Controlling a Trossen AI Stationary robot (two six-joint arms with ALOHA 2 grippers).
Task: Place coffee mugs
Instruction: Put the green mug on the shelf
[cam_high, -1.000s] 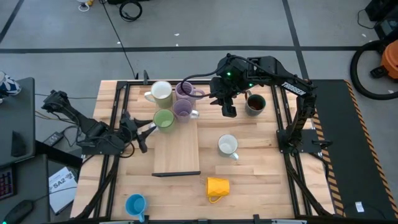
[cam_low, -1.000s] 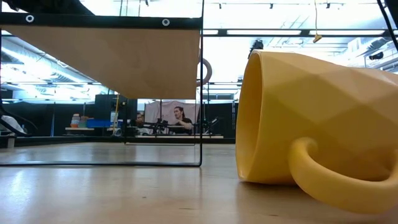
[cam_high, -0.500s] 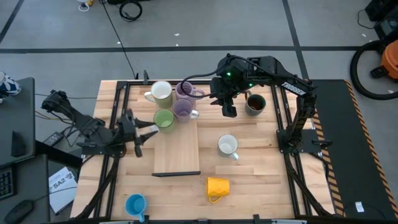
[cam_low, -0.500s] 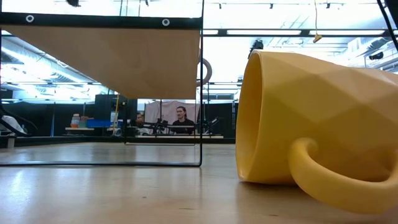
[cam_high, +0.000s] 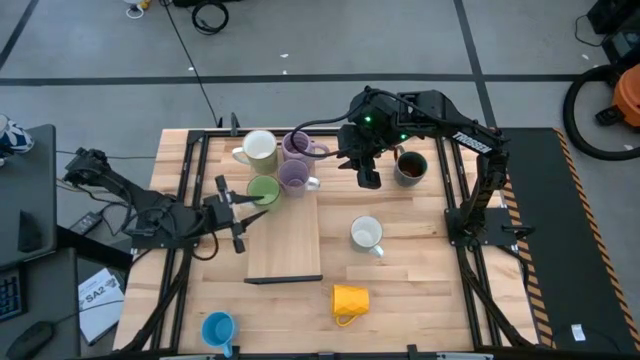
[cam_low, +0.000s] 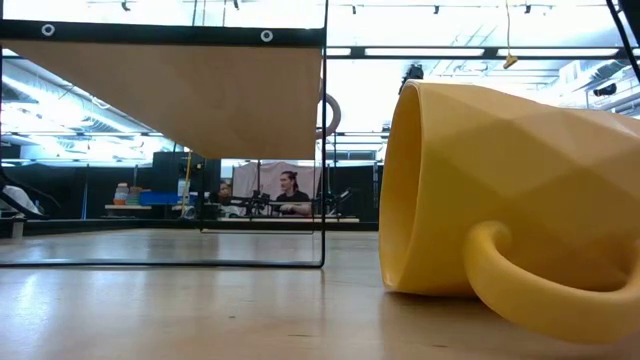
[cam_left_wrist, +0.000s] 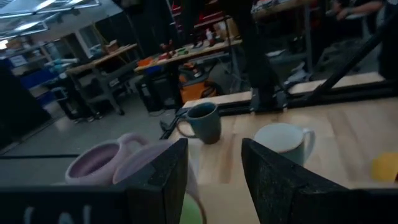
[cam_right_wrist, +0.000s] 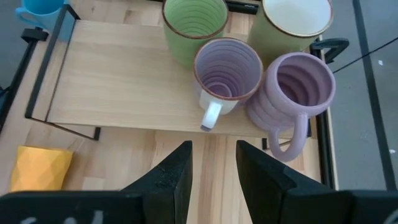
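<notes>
Green mug (cam_high: 263, 189) sits upper left of centre; left gripper (cam_high: 243, 207) beside it, fingers apart, empty. Right gripper (cam_high: 368, 177) fingers apart, empty.

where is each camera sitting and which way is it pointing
High view: above the table, looking straight down; both arms show, left hand by the green mug, right hand near the dark mug.
Low view: at tabletop height, looking level into the room; yellow mug on its side fills the right part, no arm shows.
Left wrist view: past its own open fingers toward the dark mug and white mug.
Right wrist view: looking down past its fingers on the shelf's mugs.
Shared: the yellow mug shows in the high, low and right wrist views.
</notes>
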